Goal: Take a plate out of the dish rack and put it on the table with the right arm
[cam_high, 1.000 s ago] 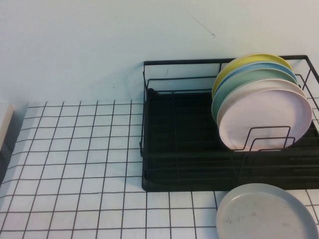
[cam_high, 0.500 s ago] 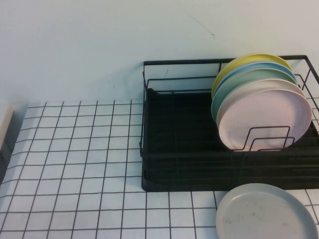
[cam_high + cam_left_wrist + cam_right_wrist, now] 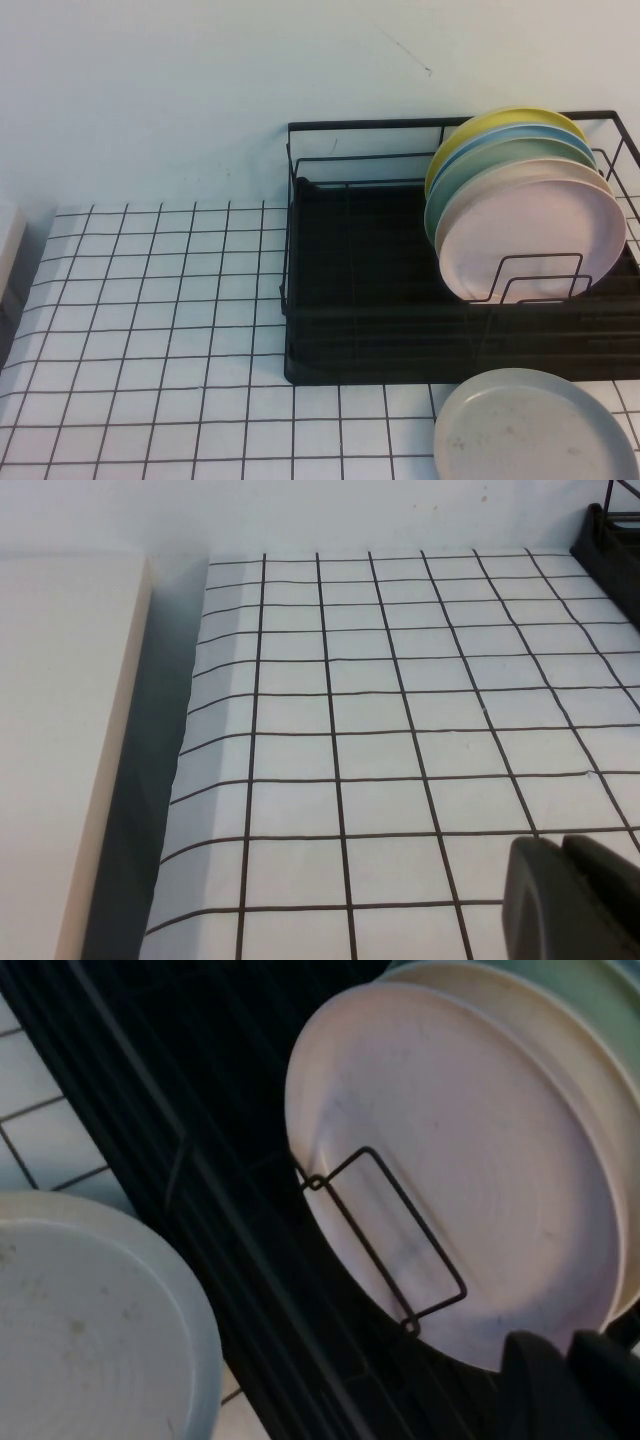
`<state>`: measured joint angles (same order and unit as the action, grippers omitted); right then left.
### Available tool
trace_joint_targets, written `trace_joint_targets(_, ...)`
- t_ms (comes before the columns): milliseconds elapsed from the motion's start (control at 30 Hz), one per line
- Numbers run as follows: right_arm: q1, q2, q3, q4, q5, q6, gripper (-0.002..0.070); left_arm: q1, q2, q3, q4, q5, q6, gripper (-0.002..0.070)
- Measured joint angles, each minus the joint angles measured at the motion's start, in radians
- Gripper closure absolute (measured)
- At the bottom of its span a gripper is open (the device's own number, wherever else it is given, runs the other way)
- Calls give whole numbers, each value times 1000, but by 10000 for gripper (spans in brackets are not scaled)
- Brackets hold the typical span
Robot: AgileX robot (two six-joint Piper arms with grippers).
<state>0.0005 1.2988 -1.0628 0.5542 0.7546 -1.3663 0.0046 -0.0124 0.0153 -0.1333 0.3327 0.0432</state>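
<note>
The black dish rack [image 3: 350, 290] stands at the back right of the gridded table [image 3: 150, 330]. Several plates stand upright in its right end: a pink plate [image 3: 530, 235] in front, then cream, green, blue and yellow ones. A grey plate [image 3: 535, 430] lies flat on the table just in front of the rack. Neither gripper shows in the high view. In the right wrist view my right gripper [image 3: 568, 1342] is shut and empty, above the rack's front by the pink plate [image 3: 470, 1160], with the grey plate [image 3: 80, 1330] to one side. My left gripper [image 3: 562, 842] is shut and empty over the table [image 3: 400, 680].
A beige raised surface [image 3: 60, 730] borders the table's left edge, with a dark gap beside it. A pale wall stands behind the rack. The rack's left half [image 3: 340, 230] holds no plates.
</note>
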Motion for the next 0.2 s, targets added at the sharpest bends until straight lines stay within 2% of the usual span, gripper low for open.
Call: trace_joint_targets(200,0,119,-2,72,-69,-191,428,0,0,0,0,0,0,678)
